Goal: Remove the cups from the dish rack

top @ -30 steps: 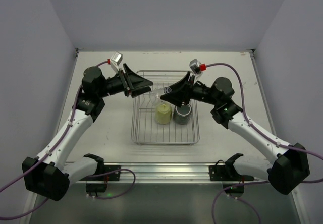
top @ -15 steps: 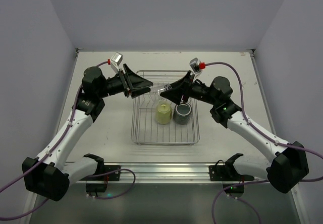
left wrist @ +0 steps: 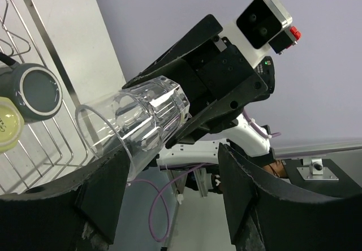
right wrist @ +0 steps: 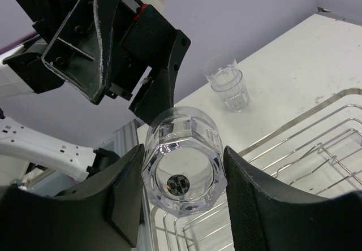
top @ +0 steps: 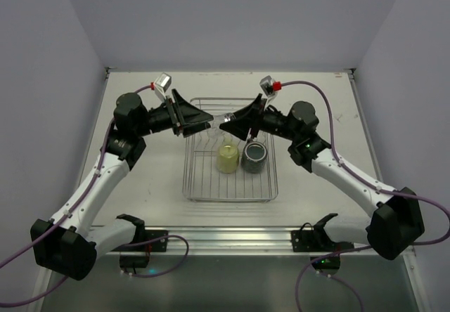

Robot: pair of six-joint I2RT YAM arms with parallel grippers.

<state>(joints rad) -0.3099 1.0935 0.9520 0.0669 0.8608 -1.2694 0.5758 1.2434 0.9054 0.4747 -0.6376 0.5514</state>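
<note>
My right gripper (top: 235,121) is shut on a clear tumbler (right wrist: 184,174) and holds it on its side in the air above the far end of the dish rack (top: 204,185). The tumbler's open mouth (left wrist: 104,132) points at my left gripper (top: 200,120), which is open and empty, its fingers (left wrist: 102,197) just short of the rim. A pale yellow cup (top: 227,159) and a dark grey mug (top: 254,159) stand side by side in the rack. Two more clear tumblers (right wrist: 228,84), stacked, stand on the table left of the rack.
The white table (top: 140,185) is walled on the left, right and far sides. The rack's upright prongs (right wrist: 334,155) lie below the held tumbler. A metal rail (top: 225,238) runs along the near edge between the arm bases.
My right gripper has carried the clear tumbler a little toward the far wall. The left arm has stayed nearly still.
</note>
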